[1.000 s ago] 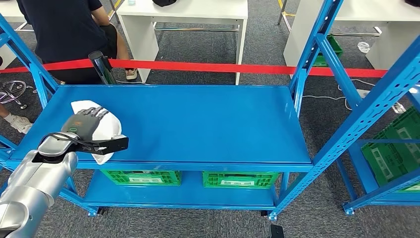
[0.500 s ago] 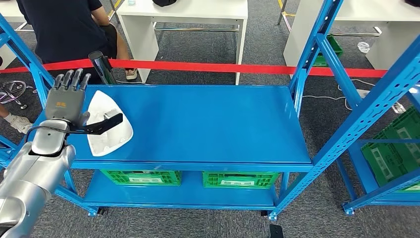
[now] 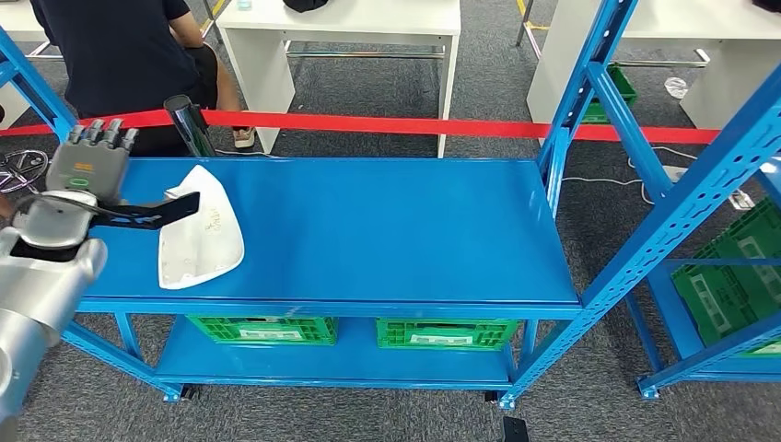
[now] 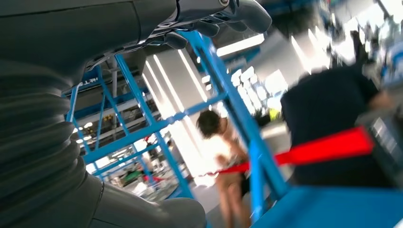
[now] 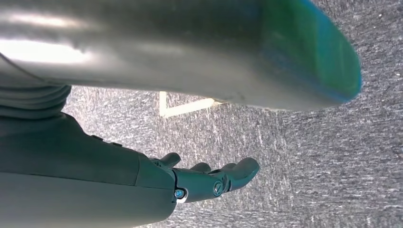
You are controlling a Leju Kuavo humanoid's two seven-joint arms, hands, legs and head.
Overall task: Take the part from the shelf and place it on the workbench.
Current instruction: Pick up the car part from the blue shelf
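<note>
part [image 3: 201, 228] lies on blue bench [image 3: 368, 230], near-left, edge close | left hand [image 3: 89, 163] empty, fingers spread, just left of it | right hand [image 5: 209, 180] empty, loosely curled | your risk: arm bracket clips part, nudging it off.

1. The black bracket at the left wrist hides a strip of the white part [image 3: 198, 241] near its far end.
2. The person [image 3: 124, 55] behind the red tape [image 3: 442, 126] is cut off by the head view's top edge.
3. The left wrist view is blurred by motion; its standing figure [image 4: 223, 156] is indistinct.
4. The right robot hand [image 5: 209, 178] shows partly; the palm is hidden.
</note>
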